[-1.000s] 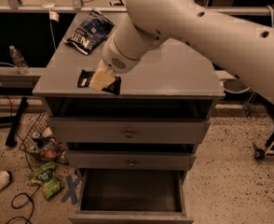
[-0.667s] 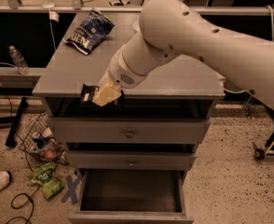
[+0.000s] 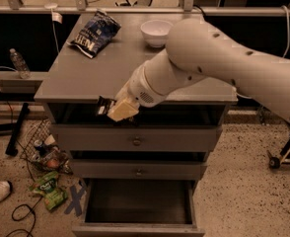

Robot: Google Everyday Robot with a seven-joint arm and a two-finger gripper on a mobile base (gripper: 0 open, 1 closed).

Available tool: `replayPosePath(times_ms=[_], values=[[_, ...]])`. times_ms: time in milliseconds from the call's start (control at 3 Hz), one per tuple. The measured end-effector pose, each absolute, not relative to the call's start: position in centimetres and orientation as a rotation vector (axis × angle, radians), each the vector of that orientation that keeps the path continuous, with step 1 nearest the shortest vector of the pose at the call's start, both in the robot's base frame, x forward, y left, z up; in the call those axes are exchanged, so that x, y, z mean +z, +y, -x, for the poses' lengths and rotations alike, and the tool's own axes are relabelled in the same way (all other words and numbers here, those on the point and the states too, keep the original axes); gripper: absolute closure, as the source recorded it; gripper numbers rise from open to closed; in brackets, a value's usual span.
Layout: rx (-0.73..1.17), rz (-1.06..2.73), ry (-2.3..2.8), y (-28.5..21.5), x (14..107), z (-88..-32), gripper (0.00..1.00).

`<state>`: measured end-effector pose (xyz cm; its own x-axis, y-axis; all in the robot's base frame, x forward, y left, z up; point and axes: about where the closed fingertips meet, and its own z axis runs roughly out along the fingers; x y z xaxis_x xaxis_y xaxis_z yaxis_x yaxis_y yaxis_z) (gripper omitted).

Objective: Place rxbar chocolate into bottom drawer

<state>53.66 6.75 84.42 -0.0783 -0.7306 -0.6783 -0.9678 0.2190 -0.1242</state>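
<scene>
Holding rxbar chocolate [image 3: 102, 106] in gripper [image 3: 119, 111], just past the front edge of the table [image 3: 81, 78], level with the dark gap above the top drawer [image 3: 135, 139]. Pinched near its middle between the fingers [image 3: 124, 109]; sticks out on both sides, roughly flat, clear of the table top. Kept out in front probably so as to go straight down past the two knob drawers without snagging. Well above the bottom drawer [image 3: 135, 228], pulled out wide and dark inside, evidently to take the bar. Not yet lowered or let go; judged mid-carry, descent next. Leaves chip bag [image 3: 93, 31] and white bowl [image 3: 156, 31] at the table's back, well apart from gripper.
</scene>
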Motion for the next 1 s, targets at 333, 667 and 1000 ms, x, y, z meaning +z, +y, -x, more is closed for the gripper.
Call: replayPosePath(times_ms=[333, 667, 1000], values=[[0.546, 1.429, 1.931, 4.5, 80.3, -52.0, 1.0], [0.631, 1.34, 1.996, 3.2, 72.8, -50.0, 1.0], [0.685, 1.314, 2.034, 2.5, 67.9, -48.7, 1.0]])
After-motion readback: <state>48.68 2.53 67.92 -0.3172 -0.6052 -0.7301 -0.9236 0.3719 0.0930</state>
